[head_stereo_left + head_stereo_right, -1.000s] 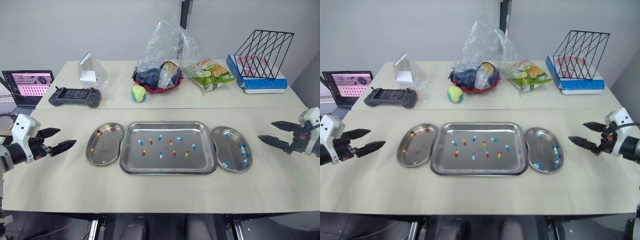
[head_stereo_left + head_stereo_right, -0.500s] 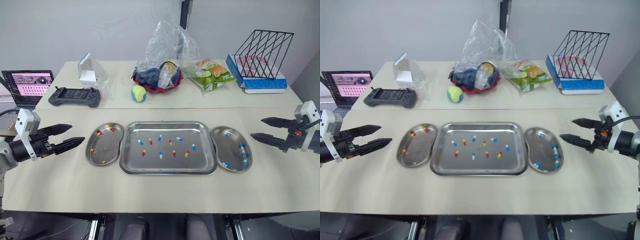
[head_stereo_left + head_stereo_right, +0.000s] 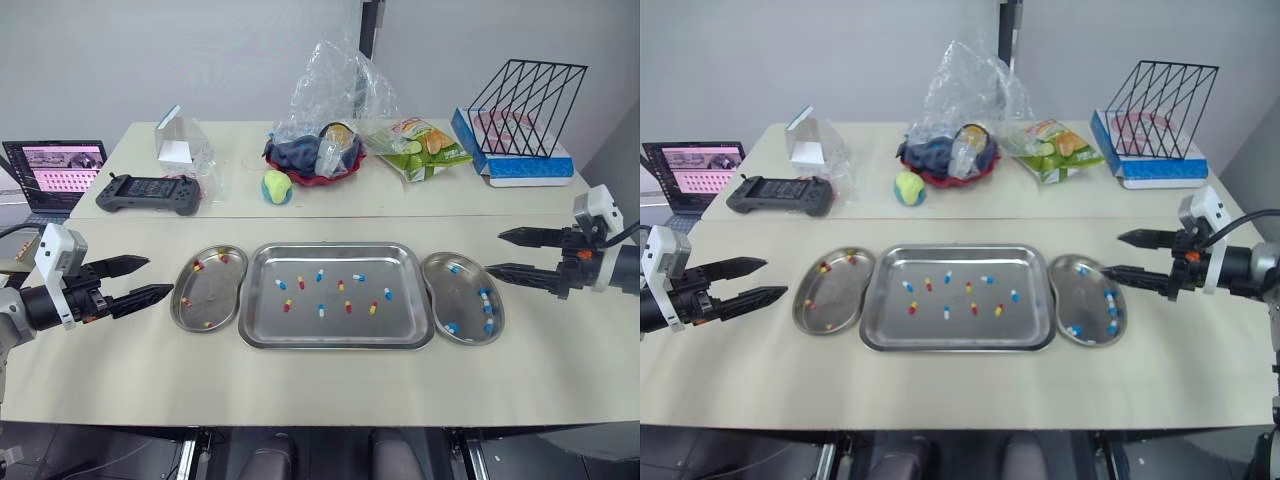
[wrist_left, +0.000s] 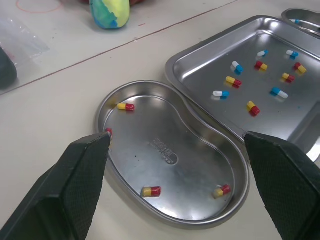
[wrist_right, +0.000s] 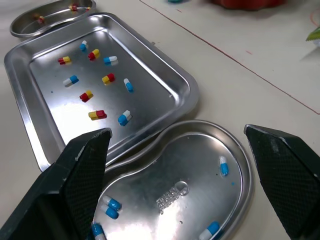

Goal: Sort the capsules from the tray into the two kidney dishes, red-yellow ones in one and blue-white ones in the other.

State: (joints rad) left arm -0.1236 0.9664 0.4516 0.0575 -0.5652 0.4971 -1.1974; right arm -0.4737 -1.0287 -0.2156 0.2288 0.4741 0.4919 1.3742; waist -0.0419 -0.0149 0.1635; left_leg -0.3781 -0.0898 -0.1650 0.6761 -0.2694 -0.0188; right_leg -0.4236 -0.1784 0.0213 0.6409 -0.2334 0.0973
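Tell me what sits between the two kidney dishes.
The steel tray, holding scattered capsules, lies between the left dish and the right dish, shown in both eye views.

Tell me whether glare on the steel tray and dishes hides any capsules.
Left eye view: even light, the tray only mildly shiny, capsules readable. Left wrist view: soft sheen on the left kidney dish, its red-yellow capsules all legible. Right wrist view: a bright patch on the tray floor hides nothing; the blue-white capsules in the right kidney dish stand out.
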